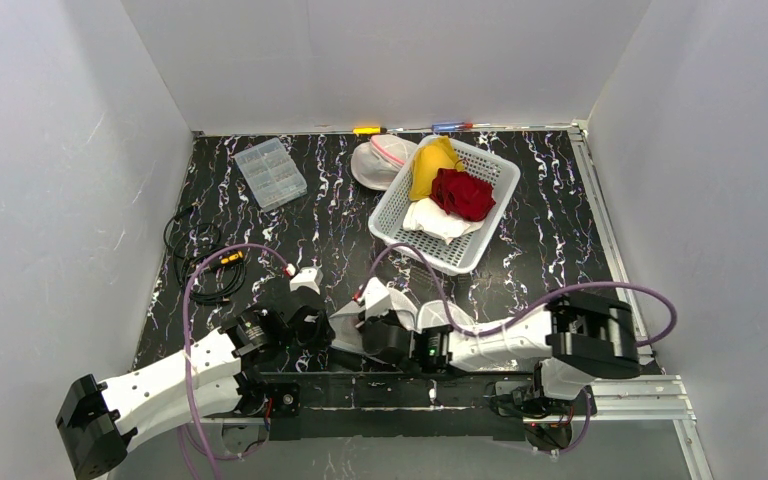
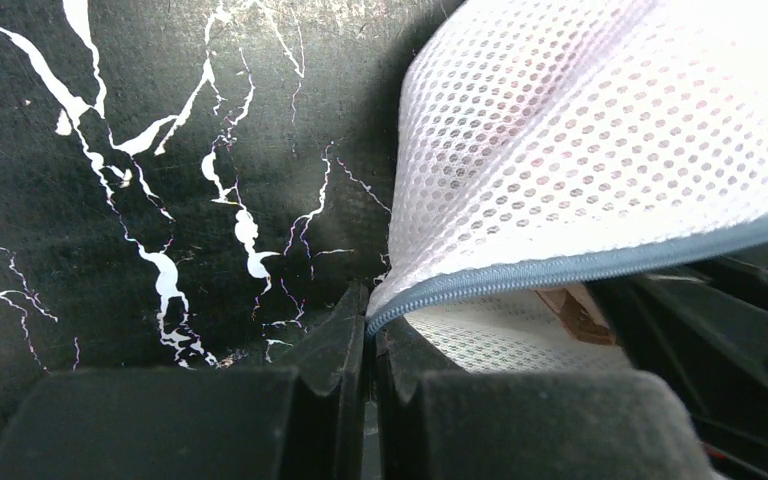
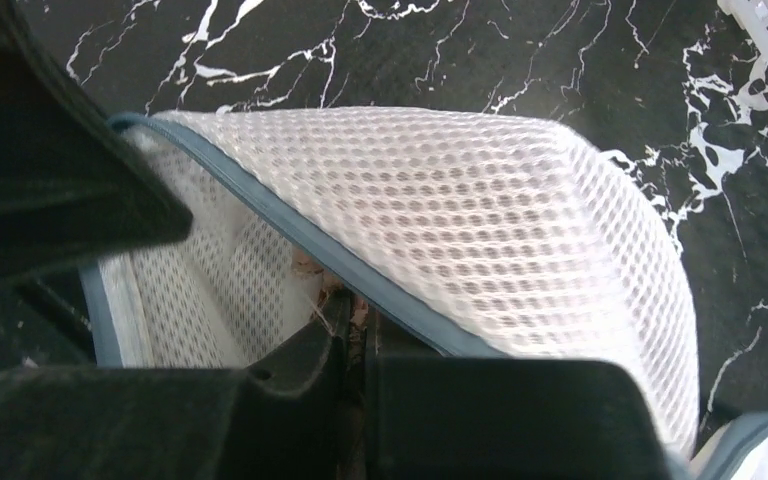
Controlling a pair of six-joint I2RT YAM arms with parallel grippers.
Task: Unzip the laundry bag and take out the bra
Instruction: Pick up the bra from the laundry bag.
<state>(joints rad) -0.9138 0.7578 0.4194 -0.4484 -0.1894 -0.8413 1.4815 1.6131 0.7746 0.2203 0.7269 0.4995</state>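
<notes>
Left hand [image 2: 368, 335] grips laundry bag [image 2: 600, 150] by zipper [image 2: 580, 268].

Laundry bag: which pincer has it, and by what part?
Left pincer pinches the laundry bag at the end of its zipper edge. Right pincer sits in the opening; hold unclear.

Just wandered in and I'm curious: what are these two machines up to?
Two robot arms are working on a white mesh bag. The left gripper is clamped on its zipper edge, holding it up. The bag is partly open, and the right gripper sits at the opening, fingers nearly together, where something pinkish shows inside. Whether it grips that, I cannot tell.
</notes>
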